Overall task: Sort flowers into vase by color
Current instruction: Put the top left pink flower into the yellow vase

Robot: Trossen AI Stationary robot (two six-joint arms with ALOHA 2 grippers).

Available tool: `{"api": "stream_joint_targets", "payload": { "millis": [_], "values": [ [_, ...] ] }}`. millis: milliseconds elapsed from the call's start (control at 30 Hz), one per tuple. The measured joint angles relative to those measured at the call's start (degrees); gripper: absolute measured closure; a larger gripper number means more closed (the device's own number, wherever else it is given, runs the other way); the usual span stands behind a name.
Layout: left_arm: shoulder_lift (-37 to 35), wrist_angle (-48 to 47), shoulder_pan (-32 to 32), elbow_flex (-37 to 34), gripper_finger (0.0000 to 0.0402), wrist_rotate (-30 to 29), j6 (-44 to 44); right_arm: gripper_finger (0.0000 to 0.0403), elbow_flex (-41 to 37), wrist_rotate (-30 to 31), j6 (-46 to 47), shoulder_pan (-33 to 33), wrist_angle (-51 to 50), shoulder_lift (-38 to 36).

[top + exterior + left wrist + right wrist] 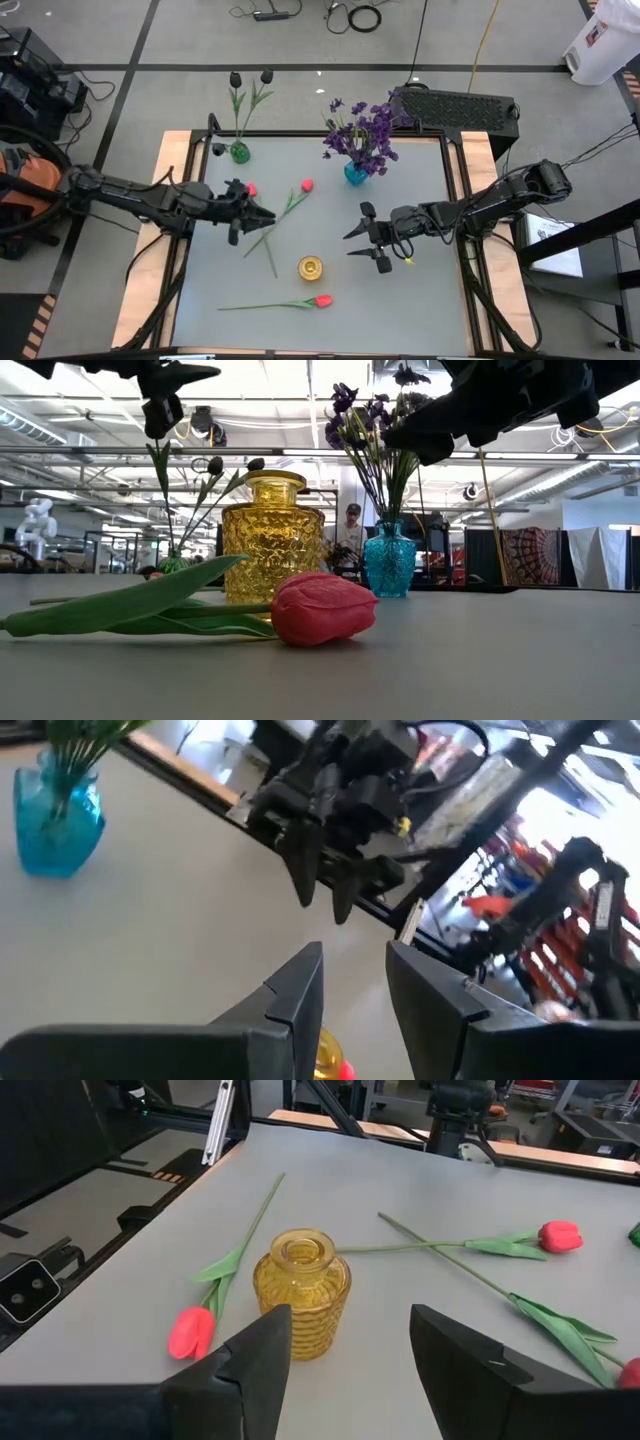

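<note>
High view: right gripper [366,238] hovering with fingers spread wide, holding nothing; yellow vase [310,267] sitting just beyond its fingertips. Left gripper [262,217] hovering with fingers parted, also holding nothing. Three red tulips lying loose: one [319,300] past yellow vase, two [306,185] [251,189] crossing stems just beside left gripper. Three dark tulips standing in green vase [239,152], purple bunch [362,132] standing in blue vase [355,173].

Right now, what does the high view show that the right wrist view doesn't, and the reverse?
Only the high view: the blue vase holding purple flowers, the green vase with dark tulips, and both arms over the table.

Only the right wrist view: the yellow vase's ribbed side, seen between the open right gripper.

Both: the empty yellow vase and red tulips lying loose around it.
</note>
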Motion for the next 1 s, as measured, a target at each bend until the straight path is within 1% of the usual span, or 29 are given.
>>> {"api": "stream_joint_targets", "payload": {
  "millis": [133,267,433,533,667,767,933,1000],
  "values": [
    [2.1,-0.1,-3.8,0.0,0.0283,-6.0,-5.3,0.0206,0.0,0.0,0.0,0.0,0.0,0.0],
    [4.7,-0.1,-7.6,0.0,0.0283,-13.4,-11.0,0.0206,0.0,0.0,0.0,0.0,0.1,0.0],
    [8.0,-0.1,-10.7,0.0,0.0283,-20.9,-18.0,0.0206,0.0,0.0,0.0,0.0,0.1,0.0],
    [10.1,-0.2,-11.6,0.0,0.0283,-23.3,-22.4,0.0206,0.0,0.0,-0.2,0.0,0.1,0.0],
    [12.2,-1.8,-11.7,0.2,0.0283,-23.7,-27.4,0.0206,0.0,0.0,0.1,0.0,0.1,0.0],
    [13.1,-12.0,-11.7,3.0,0.0283,-24.2,-31.3,0.0206,0.0,0.0,0.0,0.0,0.1,0.0],
    [14.6,-37.4,-11.7,10.8,0.0283,-24.8,-39.9,0.0206,0.0,0.0,0.0,0.0,0.1,0.0],
    [15.2,-44.8,-11.6,13.3,0.0283,-24.7,-44.3,0.0206,0.0,0.0,0.0,0.0,0.1,0.0]
  ]
}}
